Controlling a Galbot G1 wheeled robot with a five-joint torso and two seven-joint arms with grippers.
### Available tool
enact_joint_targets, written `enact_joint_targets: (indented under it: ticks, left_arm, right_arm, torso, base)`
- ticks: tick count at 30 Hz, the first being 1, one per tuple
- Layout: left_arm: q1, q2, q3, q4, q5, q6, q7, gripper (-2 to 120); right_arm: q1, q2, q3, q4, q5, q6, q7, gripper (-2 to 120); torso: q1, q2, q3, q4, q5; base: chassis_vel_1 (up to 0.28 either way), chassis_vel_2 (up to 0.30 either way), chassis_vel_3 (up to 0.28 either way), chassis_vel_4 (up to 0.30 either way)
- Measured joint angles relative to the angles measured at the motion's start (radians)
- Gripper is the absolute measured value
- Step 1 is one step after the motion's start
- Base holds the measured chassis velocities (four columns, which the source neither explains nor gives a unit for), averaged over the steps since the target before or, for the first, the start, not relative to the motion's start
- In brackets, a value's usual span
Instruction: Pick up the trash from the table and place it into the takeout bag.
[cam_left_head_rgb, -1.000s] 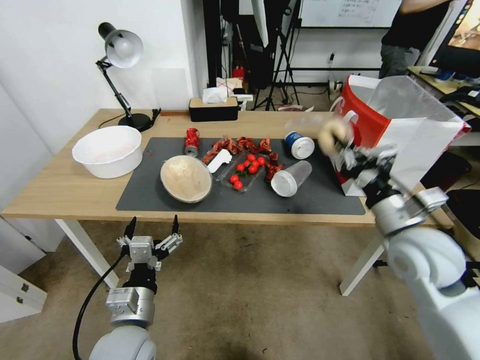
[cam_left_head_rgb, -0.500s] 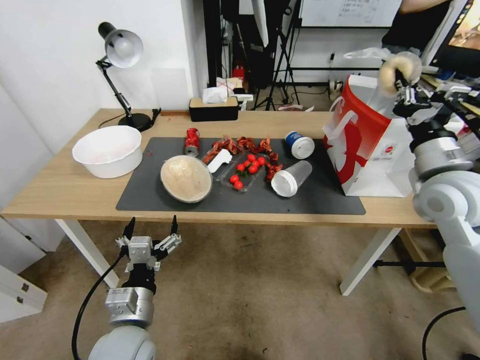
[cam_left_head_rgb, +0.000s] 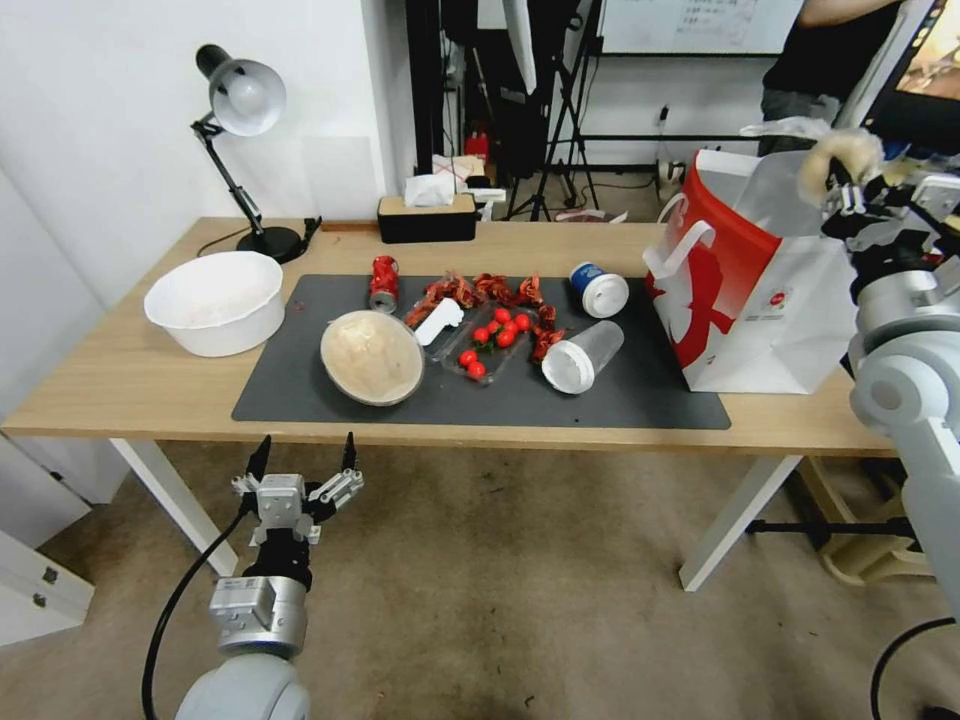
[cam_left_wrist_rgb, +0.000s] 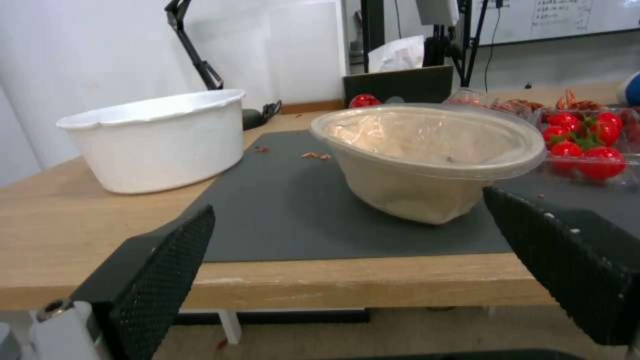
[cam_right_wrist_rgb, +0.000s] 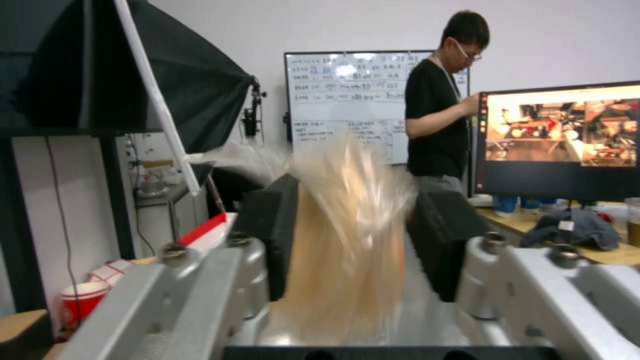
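My right gripper (cam_left_head_rgb: 848, 172) is opening around the beige paper ball (cam_left_head_rgb: 838, 157), held up at the far right side of the takeout bag (cam_left_head_rgb: 760, 280), above its rim. The ball (cam_right_wrist_rgb: 350, 230) sits blurred between the black pads (cam_right_wrist_rgb: 270, 230). On the dark mat lie the round beige bowl (cam_left_head_rgb: 371, 357), the clear plastic cup (cam_left_head_rgb: 583, 355), the blue cup with white lid (cam_left_head_rgb: 599, 289) and the red drink can (cam_left_head_rgb: 383, 282). My left gripper (cam_left_head_rgb: 305, 465) hangs open in front of the table's front edge, facing the beige bowl (cam_left_wrist_rgb: 427, 155).
A large white bowl (cam_left_head_rgb: 216, 300) stands at the table's left. A clear tray of cherry tomatoes (cam_left_head_rgb: 490, 345) and red scraps (cam_left_head_rgb: 480, 290) lie mid-mat. A desk lamp (cam_left_head_rgb: 240, 130) and a tissue box (cam_left_head_rgb: 427, 215) stand at the back edge. A monitor (cam_right_wrist_rgb: 560, 140) is behind.
My right arm swung the paper ball up from in front of the bag's near side, over its top, to its far right side. The left arm has not moved.
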Motion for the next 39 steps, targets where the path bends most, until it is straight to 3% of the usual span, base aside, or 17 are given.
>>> enact_joint_targets:
  ticks: [6,9,12,16,24,28,31,39]
  left_arm:
    - [0.0,0.001,0.002,-0.004,0.004,0.0,0.001,100]
    - [0.0,0.001,0.003,-0.006,0.006,0.0,0.001,100]
    - [-0.001,0.0,0.006,-0.008,0.009,0.0,0.001,100]
    - [-0.001,-0.003,0.008,-0.01,0.012,0.0,0.001,100]
    - [-0.004,-0.005,0.003,-0.01,0.007,-0.001,0.0,100]
    - [-0.004,-0.007,0.002,-0.01,0.003,-0.004,0.001,100]
    - [-0.005,-0.005,0.0,-0.009,-0.004,-0.007,0.004,100]
    - [-0.005,0.004,-0.005,-0.008,-0.018,-0.009,0.011,100]
  right_arm:
    - [0.0,-0.004,0.005,-0.002,-0.003,-0.027,0.02,67]
    - [-0.002,-0.004,0.007,-0.002,-0.003,-0.03,0.021,69]
    - [-0.006,-0.004,0.01,-0.004,-0.004,-0.035,0.021,88]
    - [-0.015,-0.001,0.014,-0.006,-0.004,-0.037,0.018,99]
    - [-0.041,0.004,0.016,0.043,0.029,-0.009,-0.037,100]
    - [-0.115,0.015,0.03,0.112,0.032,0.07,-0.152,100]
    - [-0.242,0.036,0.065,0.186,0.01,0.116,-0.232,100]
    - [-0.457,0.115,0.113,0.259,-0.082,0.186,-0.315,100]
  torso:
    - [0.0,0.0,0.0,0.0001,-0.0001]
    - [0.0,0.0,0.0,0.0001,0.0]
    - [0.0,0.0,0.0,0.0,-0.0001]
    - [0.0,0.0,0.0,0.0,0.0]
    - [0.0,0.0,0.0,0.0001,-0.0002]
    - [0.0,0.0,0.0,0.0001,-0.0003]
    - [0.0,0.0,0.0,0.0002,-0.0003]
    - [0.0,0.0,0.0,-0.0001,-0.0002]
  base:
    - [0.0,0.0,0.0,0.0]
    - [0.0,0.0,0.0,0.0]
    - [0.0,0.0,0.0,0.0]
    - [0.0,0.0,0.0,0.0]
    - [0.0,0.0,0.0,0.0]
    - [0.0,0.0,0.0,0.0]
    - [0.0,0.0,0.0,0.0]
    - [0.0,0.0,0.0,0.0]
